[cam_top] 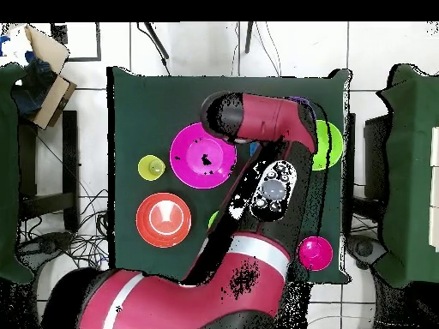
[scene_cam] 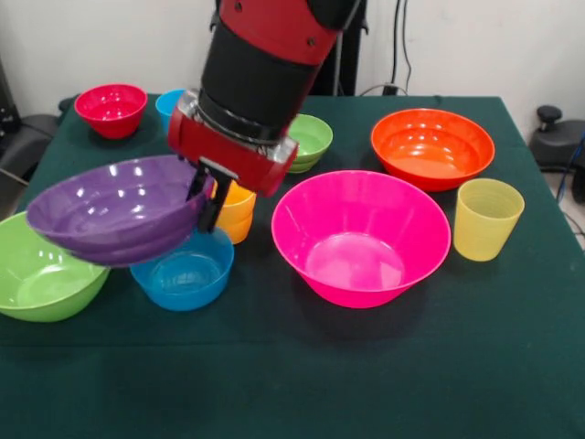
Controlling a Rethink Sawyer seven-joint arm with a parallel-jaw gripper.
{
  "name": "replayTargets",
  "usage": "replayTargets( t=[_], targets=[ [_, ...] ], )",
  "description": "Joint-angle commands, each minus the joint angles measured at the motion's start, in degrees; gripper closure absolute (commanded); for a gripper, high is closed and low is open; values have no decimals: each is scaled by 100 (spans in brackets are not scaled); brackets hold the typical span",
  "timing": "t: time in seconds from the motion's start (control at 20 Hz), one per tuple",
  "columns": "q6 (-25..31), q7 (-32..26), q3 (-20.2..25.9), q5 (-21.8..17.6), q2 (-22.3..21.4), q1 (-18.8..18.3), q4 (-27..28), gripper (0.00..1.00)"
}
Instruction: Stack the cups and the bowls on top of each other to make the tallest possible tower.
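So the purple bowl [scene_cam: 119, 208] is gripped by the rim in the gripper [scene_cam: 208, 197], jaws clamped on its right edge, and it's held tilted up off the tabletop [scene_cam: 366, 366]. It's hung partly over the big lime green bowl [scene_cam: 41, 274] at the left edge and over the mid blue bowl [scene_cam: 186, 274], which is sat just below the jaws. An orange-yellow cup [scene_cam: 238, 212] is tucked right behind the gripper, partly hidden by it.

The big pink bowl [scene_cam: 361, 236] is parked upright near the middle, empty, not touched by anything. The orange bowl [scene_cam: 431, 146] is placed behind it to the right, and the pale yellow ribbed cup [scene_cam: 487, 218] is stood just beside the pink bowl's right side. Further back, the small green bowl [scene_cam: 311, 139] is half covered by the arm, the small red bowl [scene_cam: 111, 108] is set at the far left corner, and a bit of the sky blue cup [scene_cam: 167, 105] is seen next to it.

No tower's been built; everything's spread out singly. From overhead most of the left-side stuff is blocked by the arm.
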State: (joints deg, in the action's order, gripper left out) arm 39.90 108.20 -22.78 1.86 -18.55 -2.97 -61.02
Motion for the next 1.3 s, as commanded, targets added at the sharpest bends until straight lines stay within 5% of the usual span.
replayTargets(
  t=[0.05,1.0,1.3],
  targets=[
    [382,844,478,109,589,89,519,100],
    [1349,1228,-11,278,899,471,628,100],
    [1180,1349,-176,223,1006,556,611,100]
  ],
)
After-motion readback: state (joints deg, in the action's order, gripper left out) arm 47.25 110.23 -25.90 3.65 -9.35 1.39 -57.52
